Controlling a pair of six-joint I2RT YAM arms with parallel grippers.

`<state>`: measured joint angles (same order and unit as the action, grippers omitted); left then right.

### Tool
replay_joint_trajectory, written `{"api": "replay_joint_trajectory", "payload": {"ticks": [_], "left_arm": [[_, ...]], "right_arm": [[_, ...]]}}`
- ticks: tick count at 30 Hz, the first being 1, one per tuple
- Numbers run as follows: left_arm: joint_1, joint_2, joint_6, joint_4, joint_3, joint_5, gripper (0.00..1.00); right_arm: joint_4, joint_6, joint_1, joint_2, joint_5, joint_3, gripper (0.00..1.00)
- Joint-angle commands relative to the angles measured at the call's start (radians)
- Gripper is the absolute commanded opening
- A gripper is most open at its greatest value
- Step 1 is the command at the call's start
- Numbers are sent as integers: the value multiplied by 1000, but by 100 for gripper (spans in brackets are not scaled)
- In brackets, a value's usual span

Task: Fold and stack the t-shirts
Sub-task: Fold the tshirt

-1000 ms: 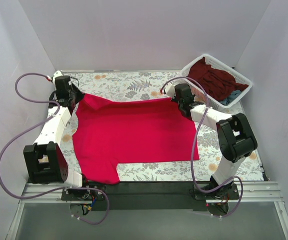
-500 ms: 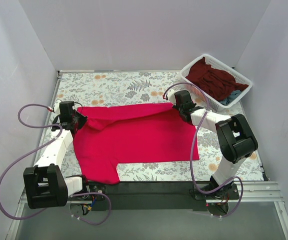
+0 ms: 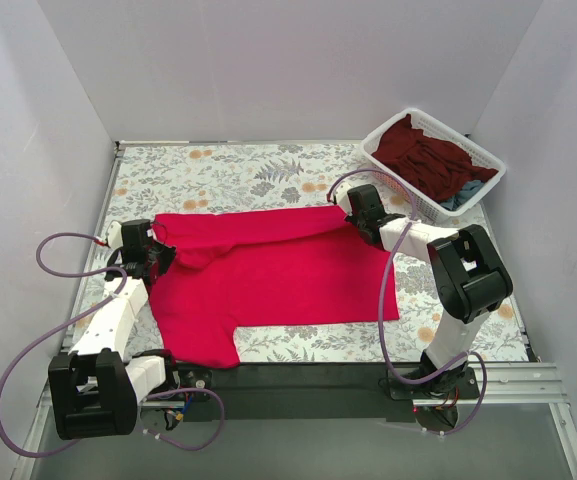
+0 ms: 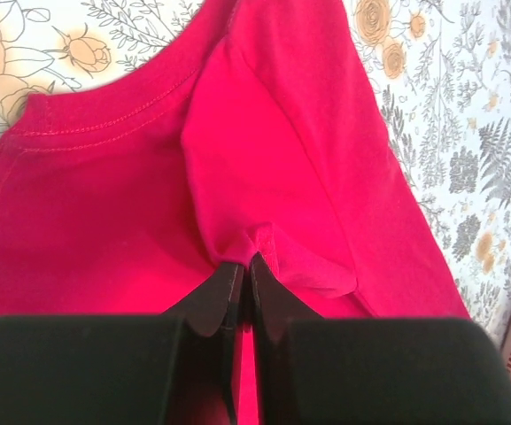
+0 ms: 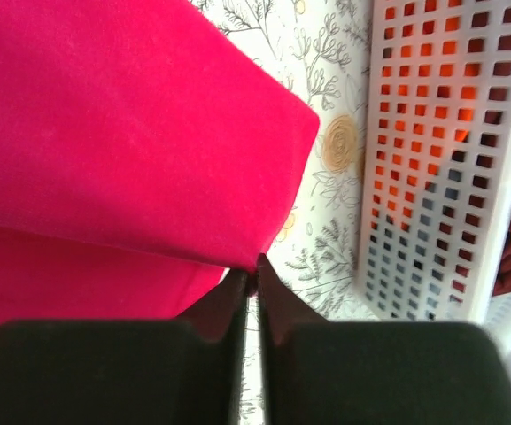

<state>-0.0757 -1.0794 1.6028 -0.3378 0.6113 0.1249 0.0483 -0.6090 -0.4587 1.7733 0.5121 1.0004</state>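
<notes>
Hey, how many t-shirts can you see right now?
3. A red t-shirt lies spread on the table. A maroon t-shirt and a partly buried teal-blue t-shirt sit in the white basket at the far right. The basket may hide more underneath.

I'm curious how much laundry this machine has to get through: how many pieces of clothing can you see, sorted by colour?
Bright red t-shirt: 1
Dark maroon garment: 1
Teal-blue garment: 1
Total: 3 in view; the basket may hide more.
</notes>
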Motion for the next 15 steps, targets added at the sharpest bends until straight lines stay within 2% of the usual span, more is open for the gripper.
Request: {"api": "replay_joint_trajectory", "payload": {"ticks": [1, 3, 4, 5, 6, 8, 9, 11, 15], "left_arm": [[-4, 41, -1, -10, 7, 38, 5], [-4, 58, -36, -33, 31, 33, 14], [-4, 65, -46, -44, 56, 47, 28], [-4, 81, -61, -53, 70, 53, 47], [-4, 87, -98, -70, 85, 61, 53], [-4, 101, -135, -87, 132, 93, 68], [-4, 102, -180, -89, 143, 104, 71], [-4, 98, -225, -76, 182, 107, 73], [-6, 30, -311, -24, 231, 26, 72]], "right_arm": [[-43, 46, -5, -35, -6, 20, 18], [-76, 75, -9, -84, -15, 23, 27], [-114, 95, -14, -106, -39, 26, 38], [-131, 115, -15, -126, -58, 29, 43], [-146, 141, -17, -171, -79, 27, 53], [-169, 195, -17, -213, -127, 24, 61], [-176, 209, -15, -247, -141, 24, 66], [-192, 253, -14, -273, -155, 38, 69], [-223, 366, 20, -295, -219, 67, 67]]}}
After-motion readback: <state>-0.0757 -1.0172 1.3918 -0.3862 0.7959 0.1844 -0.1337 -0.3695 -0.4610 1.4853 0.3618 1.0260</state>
